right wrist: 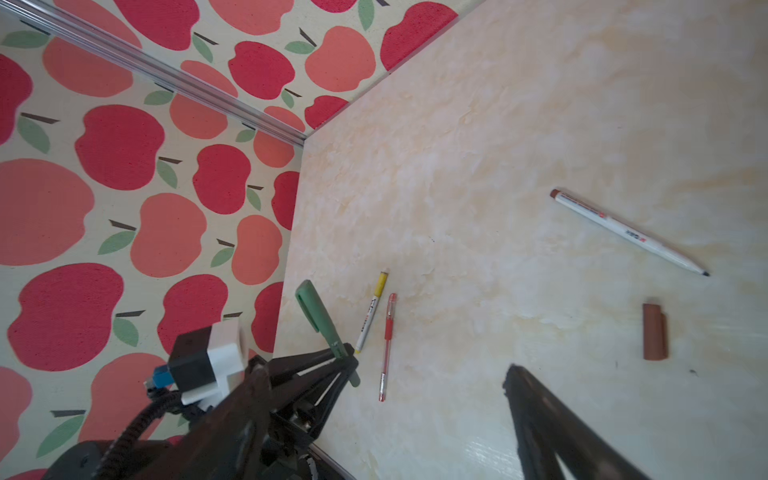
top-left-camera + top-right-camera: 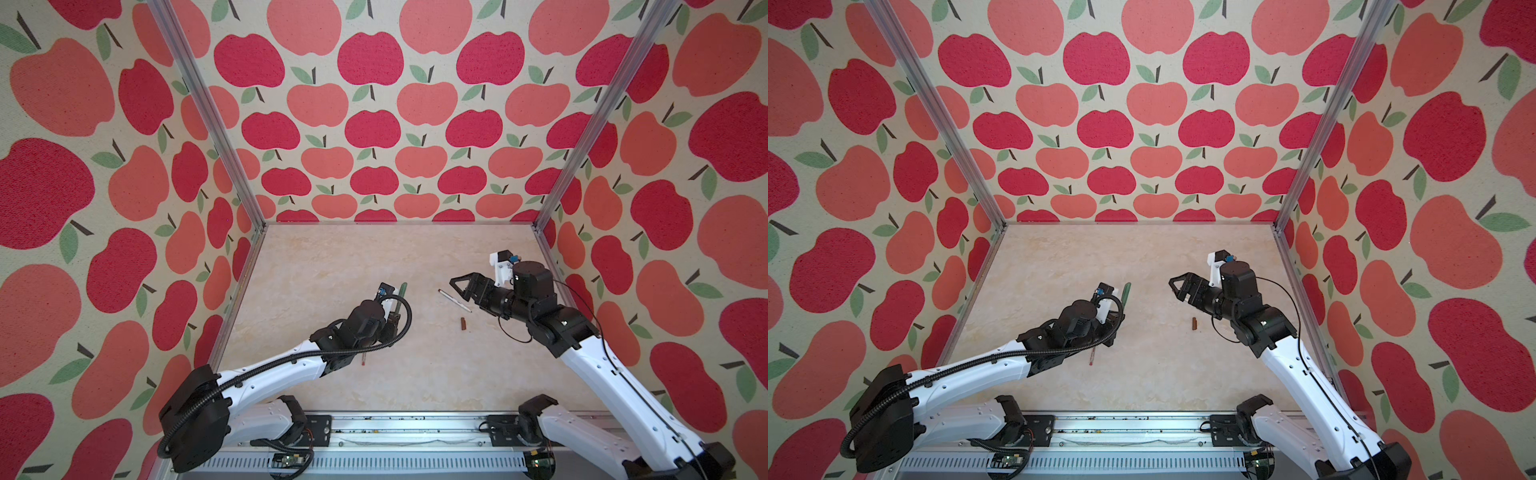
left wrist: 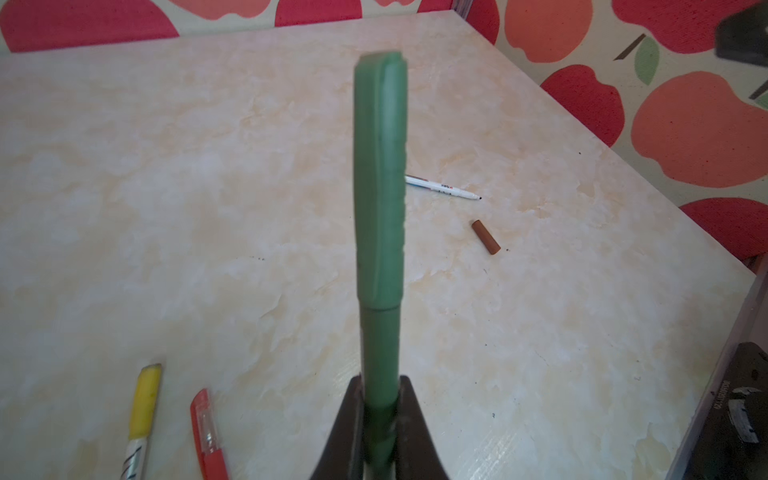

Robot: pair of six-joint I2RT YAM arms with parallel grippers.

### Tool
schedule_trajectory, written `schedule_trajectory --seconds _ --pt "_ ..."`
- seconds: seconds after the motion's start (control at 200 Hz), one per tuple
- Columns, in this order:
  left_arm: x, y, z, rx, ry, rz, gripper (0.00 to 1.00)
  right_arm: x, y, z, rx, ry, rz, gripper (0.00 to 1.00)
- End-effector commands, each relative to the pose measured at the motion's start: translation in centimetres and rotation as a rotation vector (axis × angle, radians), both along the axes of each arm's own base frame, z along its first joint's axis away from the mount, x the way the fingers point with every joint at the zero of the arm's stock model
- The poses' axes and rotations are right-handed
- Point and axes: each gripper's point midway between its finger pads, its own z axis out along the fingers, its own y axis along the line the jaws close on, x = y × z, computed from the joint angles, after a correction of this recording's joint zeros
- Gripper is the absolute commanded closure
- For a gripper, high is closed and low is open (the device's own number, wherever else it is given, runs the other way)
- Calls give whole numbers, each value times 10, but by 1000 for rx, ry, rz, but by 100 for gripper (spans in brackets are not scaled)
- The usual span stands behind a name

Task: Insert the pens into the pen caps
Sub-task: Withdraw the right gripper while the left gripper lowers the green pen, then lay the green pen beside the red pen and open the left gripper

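A: What had the left gripper [image 3: 380, 388] got?
B: It was clenched on the green pen [image 3: 380, 353], low on the barrel, with its 2 fingers [image 3: 345, 428] pressed to either side. In the right wrist view a short stub of barrel poked out behind them.
A: Which way did that pen run?
B: Straight out from the jaws. In both top views its long axis ran toward the far wall [image 2: 395, 124], leaning slightly right. The green cap [image 3: 380, 178] sat on the far end, seated on the barrel.
A: And the right gripper [image 2: 457, 287]?
B: Released, spread wide, with nothing between the jaws. It hung over the right side of the table [image 2: 332, 257], facing left.
A: What lay nearest it?
B: The white pen [image 2: 455, 300], flat on the table just beside it and lying on a diagonal. Its brown end was far-left and its dark tip near-right. The brown cap [image 2: 463, 324] lay apart from that tip, nearer the front, with its long axis almost far-to-near.
A: The other 2 pens?
B: The yellow pen [image 1: 372, 311] and red pen [image 1: 386, 345] lay side by side, nearly parallel, near the left gripper. The yellow one wore its cap. I couldn't tell whether the red one was capped.
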Motion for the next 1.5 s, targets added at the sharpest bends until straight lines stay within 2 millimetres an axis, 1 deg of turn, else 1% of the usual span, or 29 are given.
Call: schedule_trajectory --seconds 0.0,0.055,0.13,0.275,0.45,0.545,0.675,0.775,0.885,1.016,1.121,1.191,1.256,1.361,1.446,1.496 --pt "-19 19 -34 -19 315 144 100 -4 -22 -25 -119 -4 -51 9" --pt "-21 22 -42 -22 366 164 100 -7 -25 -31 -133 3 -52 9" --pt "-24 21 -51 -25 423 173 100 -8 -27 -35 -139 3 -52 9" --pt "-31 22 -76 30 525 181 100 -10 -27 -36 -144 -8 -44 9" --pt "-39 23 -105 116 641 199 95 -9 -25 -35 -148 -16 -31 9" --pt "-40 23 -115 139 675 216 95 -9 -25 -35 -147 -21 -30 9" --pt "-39 22 -122 146 688 227 94 -8 -25 -36 -149 -21 -32 8" --pt "-39 24 -125 163 690 224 88 -7 -25 -36 -146 -23 -32 8" --pt "-41 27 -130 190 695 224 74 -8 -26 -34 -151 -31 -36 8" --pt "-40 31 -130 205 683 225 61 -8 -29 -32 -167 -39 -39 8" --pt "-35 32 -120 202 647 230 58 -8 -31 -29 -181 -44 -34 7" --pt "-27 32 -102 198 586 222 56 -9 -34 -27 -210 -48 -32 7" --pt "-18 30 -75 174 504 201 53 -9 -40 -28 -246 -42 -36 6" --pt "-5 30 -27 133 345 170 43 -8 -49 -35 -294 -6 -38 6" --pt "1 29 10 90 224 122 36 -6 -54 -41 -309 21 -39 6" --pt "1 27 27 67 163 89 33 -4 -57 -45 -312 40 -43 6"
